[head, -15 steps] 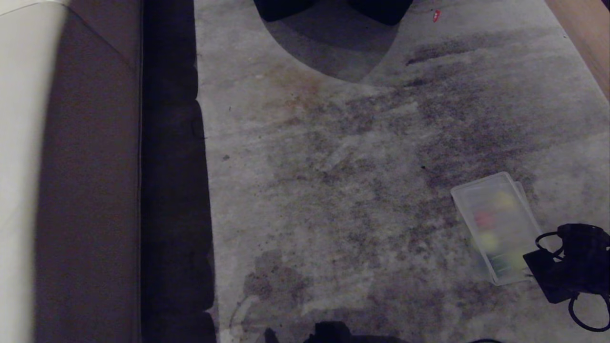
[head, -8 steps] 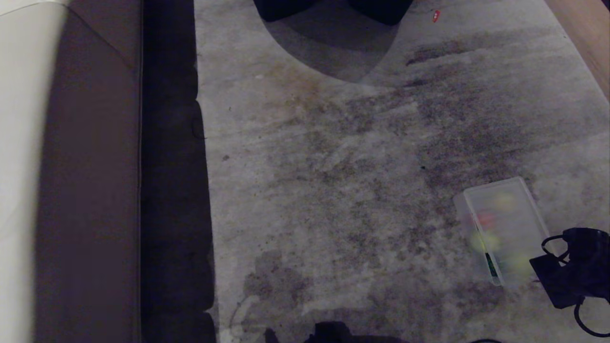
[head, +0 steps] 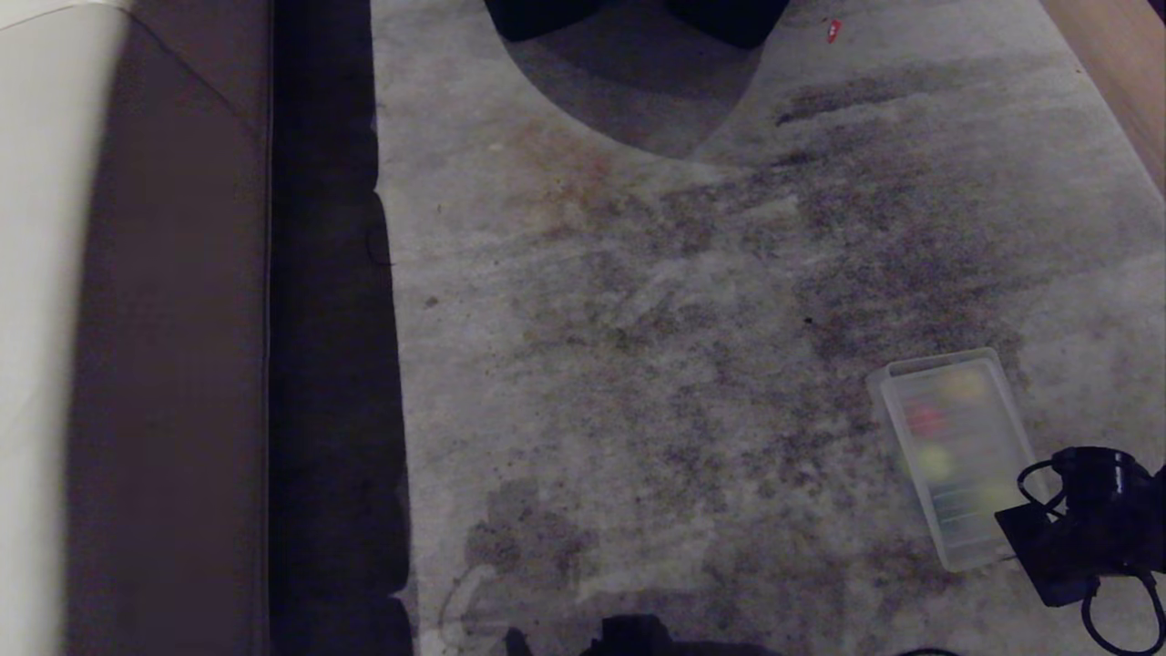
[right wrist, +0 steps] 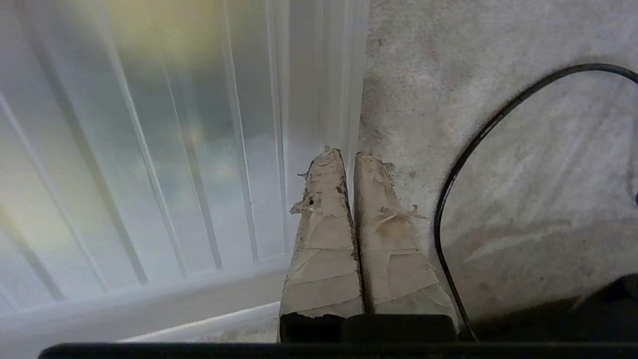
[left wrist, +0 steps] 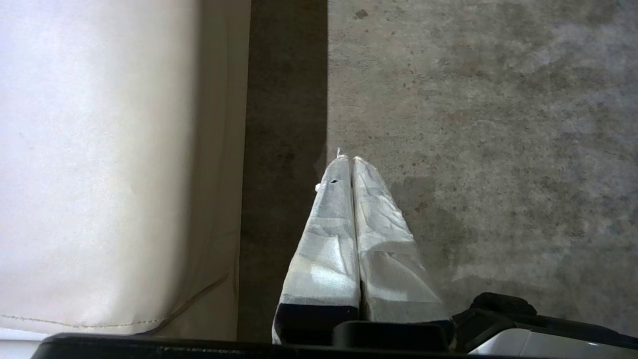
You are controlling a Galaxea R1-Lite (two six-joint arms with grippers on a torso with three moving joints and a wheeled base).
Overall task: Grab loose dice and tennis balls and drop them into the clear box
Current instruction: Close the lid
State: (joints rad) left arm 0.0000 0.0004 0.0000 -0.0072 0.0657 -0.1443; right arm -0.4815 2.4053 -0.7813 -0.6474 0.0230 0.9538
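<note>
The box (head: pixel 956 456) lies on the carpet (head: pixel 656 364) at the right, a ribbed lid (right wrist: pixel 149 149) over it, with blurred yellow and red shapes inside. The right gripper (right wrist: pixel 349 154), clenched, holds the lid's edge. The left gripper (left wrist: pixel 350 160), clenched, hangs beside the sofa (left wrist: pixel 99 164).
</note>
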